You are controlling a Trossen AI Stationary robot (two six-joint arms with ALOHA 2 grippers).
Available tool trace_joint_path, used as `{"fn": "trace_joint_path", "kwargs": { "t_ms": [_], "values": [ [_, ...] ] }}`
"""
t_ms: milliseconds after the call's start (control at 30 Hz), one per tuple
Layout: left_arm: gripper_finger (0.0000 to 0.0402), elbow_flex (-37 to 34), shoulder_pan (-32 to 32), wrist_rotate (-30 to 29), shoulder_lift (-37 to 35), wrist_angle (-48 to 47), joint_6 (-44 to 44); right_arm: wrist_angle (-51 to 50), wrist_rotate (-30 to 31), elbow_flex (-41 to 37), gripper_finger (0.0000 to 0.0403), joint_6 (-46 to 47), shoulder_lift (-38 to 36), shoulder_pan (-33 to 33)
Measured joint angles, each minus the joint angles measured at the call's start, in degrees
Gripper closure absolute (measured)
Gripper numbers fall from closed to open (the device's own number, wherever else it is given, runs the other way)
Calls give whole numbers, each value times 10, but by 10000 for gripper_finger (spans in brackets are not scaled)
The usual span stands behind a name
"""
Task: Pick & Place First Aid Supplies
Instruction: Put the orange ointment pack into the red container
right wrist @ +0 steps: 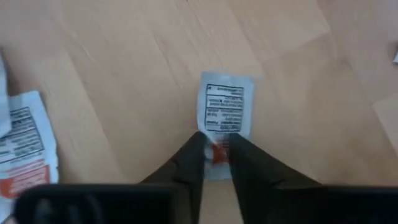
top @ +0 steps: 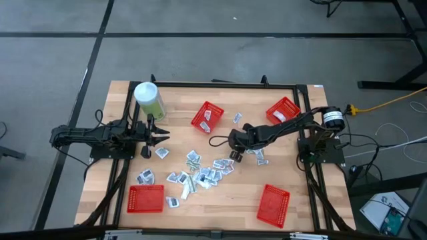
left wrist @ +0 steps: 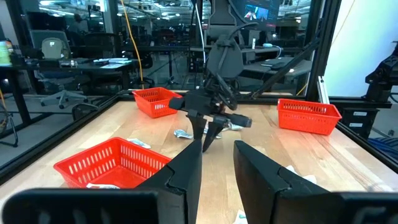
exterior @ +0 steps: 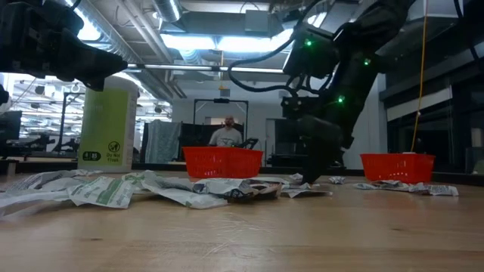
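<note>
A: Table (top: 227, 193): pale wood planks in a black frame, grey floor around it. Four red baskets on it: one near the middle at the back (top: 207, 115), one at the back right (top: 283, 110), one at the front left (top: 145, 198), one at the front right (top: 273, 203). A pale-green canister (top: 149, 99) with a white lid stands at the back left.

B: Room?

A: In the low view, a lab hall with ceiling lights, glass partitions and desks. A person (exterior: 226, 134) sits far behind the middle basket.

B: Supplies?

A: Packets (top: 200, 172) lie scattered across the table's middle, thickest toward the front, loose ones toward the left. A few rest in the two back baskets.

B: Right gripper?

A: Right gripper (top: 235, 156) is down at the table, just right of the scatter. In the right wrist view its fingers (right wrist: 189, 158) stand close together, tips on the near edge of one white packet (right wrist: 225, 107) with black print and a red mark. The packet lies flat on the wood, most of it beyond the tips. The red mark shows in the narrow gap between the fingers. Cannot tell whether they pinch it yet. A second packet (right wrist: 25, 146) lies well to one side.

B: Left gripper?

A: Left gripper (top: 160, 137) hovers beside the canister, fingers (left wrist: 186, 171) apart, nothing between them.
</note>
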Motion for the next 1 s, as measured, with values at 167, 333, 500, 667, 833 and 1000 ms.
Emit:
{"fn": "trace_joint_path", "kwargs": {
  "t_ms": [167,333,500,667,833,1000],
  "values": [
    [313,0,0,0,0,0,0,16,-5,-2,394,-1,1,0],
    [313,0,0,0,0,0,0,33,-6,-2,381,0,2,0],
    [313,0,0,0,0,0,0,60,-6,-2,393,-3,2,0],
    [313,0,0,0,0,0,0,108,-22,-2,392,-24,4,0],
    [313,0,0,0,0,0,0,162,-95,-3,387,-56,7,-7],
    [313,0,0,0,0,0,0,237,-164,-3,398,-82,7,-22]
  ]
}}
